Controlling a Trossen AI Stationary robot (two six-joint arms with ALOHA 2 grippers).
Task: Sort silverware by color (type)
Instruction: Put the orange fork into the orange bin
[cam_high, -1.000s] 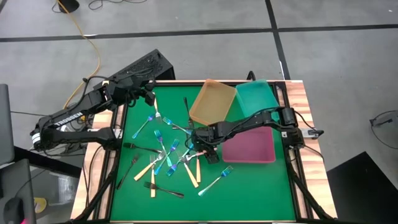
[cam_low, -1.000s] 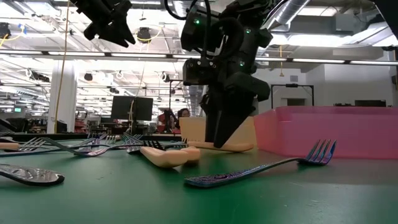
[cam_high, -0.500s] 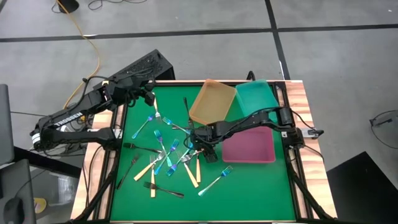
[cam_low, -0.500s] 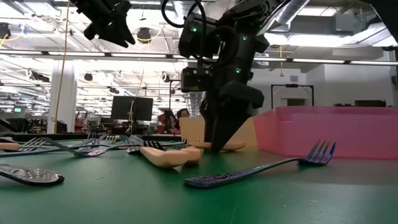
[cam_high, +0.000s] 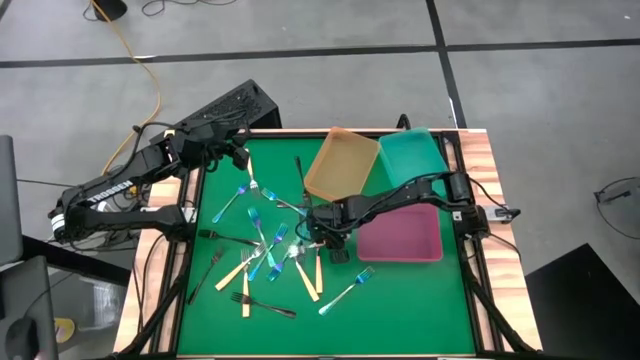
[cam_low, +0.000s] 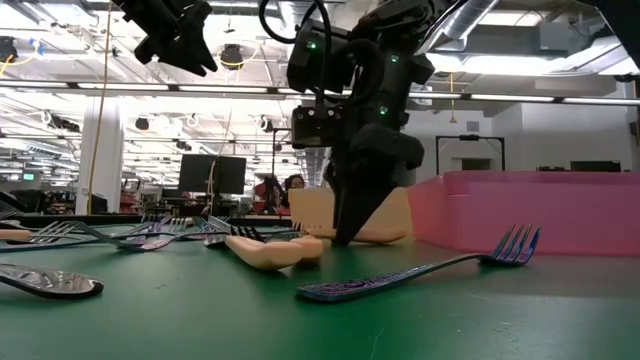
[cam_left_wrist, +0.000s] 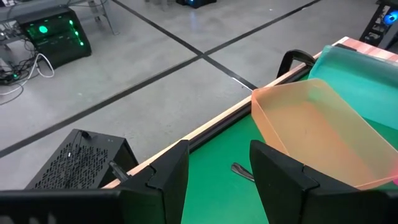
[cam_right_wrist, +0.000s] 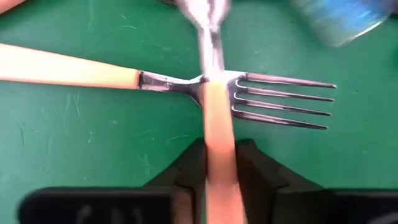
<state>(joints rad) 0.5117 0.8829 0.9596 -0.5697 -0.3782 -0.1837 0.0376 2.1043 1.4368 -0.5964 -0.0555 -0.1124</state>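
Right end effector (cam_high: 318, 243) pinching a cream-handled fork (cam_right_wrist: 219, 155) between its fingers, above another cream-handled fork (cam_right_wrist: 155, 78) crossing beneath.

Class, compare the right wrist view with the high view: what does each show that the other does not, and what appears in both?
Only the right wrist view shows the grip up close: the right gripper has its jaws closed on a cream handle, which lies across a second cream-handled fork.

Only the high view shows the whole layout: the orange tray, teal tray and pink tray, the scattered forks, and the left gripper waiting at the table's far left corner.

Both show the green mat and the right gripper over the forks.
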